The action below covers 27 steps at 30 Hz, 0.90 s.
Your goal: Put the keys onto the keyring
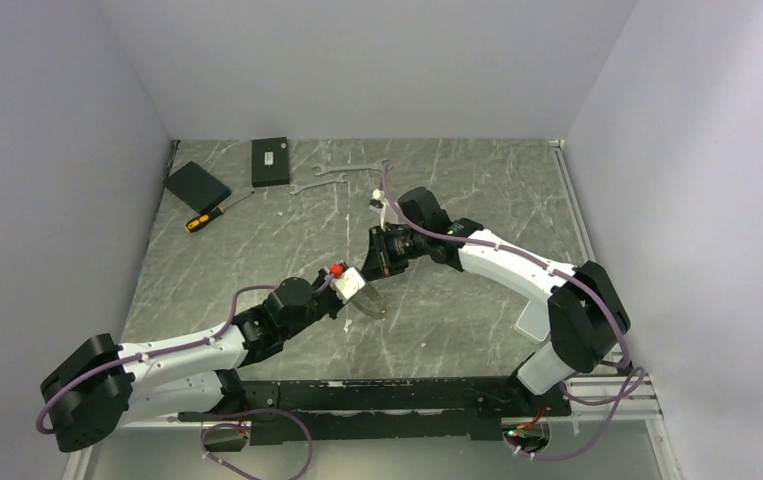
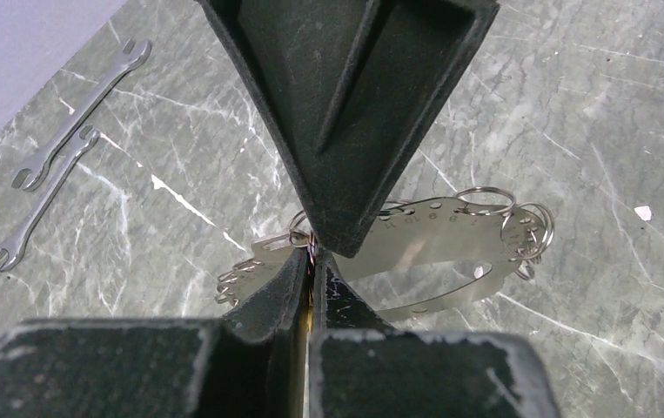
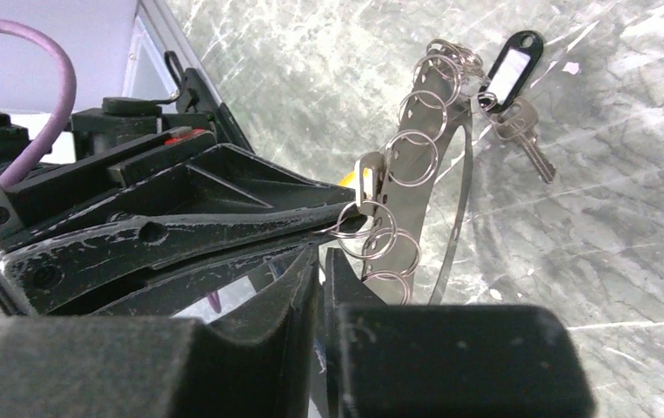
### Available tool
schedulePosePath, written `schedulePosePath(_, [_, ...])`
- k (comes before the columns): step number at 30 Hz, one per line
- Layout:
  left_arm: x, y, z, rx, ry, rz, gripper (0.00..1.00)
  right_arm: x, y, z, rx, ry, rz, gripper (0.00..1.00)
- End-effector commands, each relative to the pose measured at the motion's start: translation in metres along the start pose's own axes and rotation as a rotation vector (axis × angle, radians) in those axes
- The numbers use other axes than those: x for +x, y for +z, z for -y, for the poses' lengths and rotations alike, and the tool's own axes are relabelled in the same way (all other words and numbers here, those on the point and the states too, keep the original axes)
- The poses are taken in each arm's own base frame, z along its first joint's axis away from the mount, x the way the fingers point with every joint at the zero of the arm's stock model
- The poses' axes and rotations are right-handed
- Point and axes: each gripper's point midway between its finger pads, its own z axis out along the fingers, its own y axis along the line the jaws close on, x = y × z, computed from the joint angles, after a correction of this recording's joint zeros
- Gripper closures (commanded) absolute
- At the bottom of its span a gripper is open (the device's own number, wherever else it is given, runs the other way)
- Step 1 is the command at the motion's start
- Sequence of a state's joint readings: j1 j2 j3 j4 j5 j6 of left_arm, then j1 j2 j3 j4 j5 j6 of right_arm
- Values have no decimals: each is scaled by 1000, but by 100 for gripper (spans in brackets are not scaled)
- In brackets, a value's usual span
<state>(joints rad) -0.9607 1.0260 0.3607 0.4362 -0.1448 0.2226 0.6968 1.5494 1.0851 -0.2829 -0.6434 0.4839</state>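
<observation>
The keyring [image 2: 450,239] is a thin silvery crescent loop with small split rings along its rim, held above the table between both grippers; it also shows in the top view [image 1: 373,304]. My left gripper [image 2: 311,261] is shut, with a brass-yellow key edge [image 2: 308,324] between its pads, its tips at a small split ring [image 3: 372,228]. My right gripper [image 3: 321,261] is shut by the left gripper's tips. A silver key [image 3: 533,150] with a black-framed white tag [image 3: 506,70] hangs from the loop's far end.
Two long silver wrenches [image 1: 342,168] lie at the back of the table, also in the left wrist view [image 2: 80,113]. Two black boxes [image 1: 270,161] and a yellow-handled screwdriver [image 1: 207,217] sit back left. Grey walls close in three sides.
</observation>
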Motion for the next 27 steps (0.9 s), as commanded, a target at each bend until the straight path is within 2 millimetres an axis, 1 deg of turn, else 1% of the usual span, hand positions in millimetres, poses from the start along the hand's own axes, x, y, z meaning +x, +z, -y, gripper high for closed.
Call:
schedulePosePath(1, [-31,3,-10,-32,-16,87,100,-9,2,0,7,-21,34,92])
schedulePosePath(7, [-30,1,-12,-41,-7,81,100,-9,-2,0,20,-35,42,96])
schedulePosePath(11, [-30,0,-11,-39,-8,85,100,-8,-2,0,16,-36,43,97])
schedulePosePath(13, [-31,-1,-11,-35,-10,89,100,-9,-2,-3,2,-39,50,93])
schedulePosePath(16, [-35,-2,-10,-28,-14,102,100,-11,-5,-6,-3,-45,66,73])
schedulePosePath(17, [-36,-3,-10,-29,-18,108,100,-12,-5,-7,-6,-45,71,70])
schedulePosePath(22, [-38,-4,-8,-25,-47,136,100,-18,-3,-13,-31,-39,82,70])
schedulePosePath(27, [-40,-2,-5,-10,-57,145,100,-15,2,-10,-27,-29,66,69])
